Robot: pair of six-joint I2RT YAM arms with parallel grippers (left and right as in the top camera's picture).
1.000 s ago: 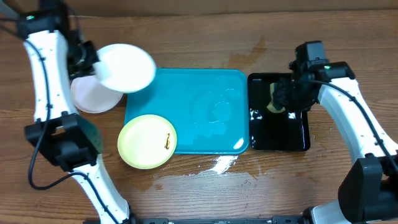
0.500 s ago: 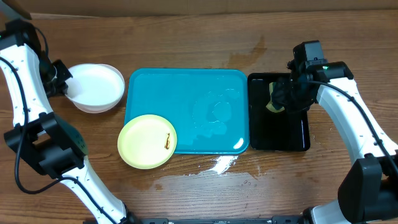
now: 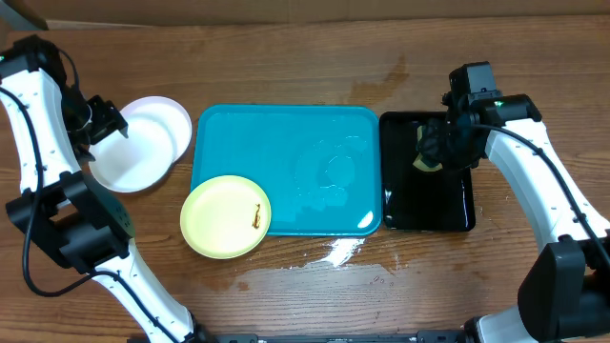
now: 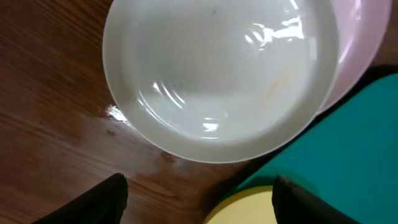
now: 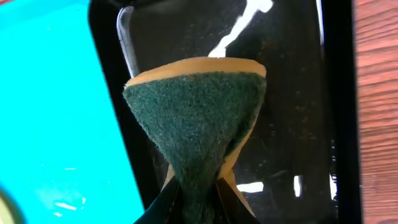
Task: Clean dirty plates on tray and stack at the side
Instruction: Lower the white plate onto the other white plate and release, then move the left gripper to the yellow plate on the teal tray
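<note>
Left of the turquoise tray (image 3: pixel 315 129), a white plate (image 3: pixel 126 164) lies offset on a second, pinkish-white plate (image 3: pixel 173 118). The left wrist view shows both, the white plate (image 4: pixel 217 74) overlapping the pinkish plate (image 4: pixel 359 56). My left gripper (image 3: pixel 103 119) (image 4: pixel 199 190) hovers at their left edge, open and holding nothing. A yellow-green plate (image 3: pixel 226 216) with a dark smear rests across the tray's front left corner. My right gripper (image 3: pixel 436 145) (image 5: pixel 199 190) is shut on a green-and-yellow sponge (image 5: pixel 196 118) above the black tray (image 3: pixel 448 210).
The turquoise tray's floor is wet (image 3: pixel 329 171). A water puddle (image 3: pixel 343 252) lies on the wooden table just in front of the tray. The black tray (image 5: pixel 292 93) stands tight against the turquoise tray's right side.
My left gripper carried the white plate left off the tray's corner, set it on the other plate and opened. The right arm has barely moved, still pinching the sponge.
</note>
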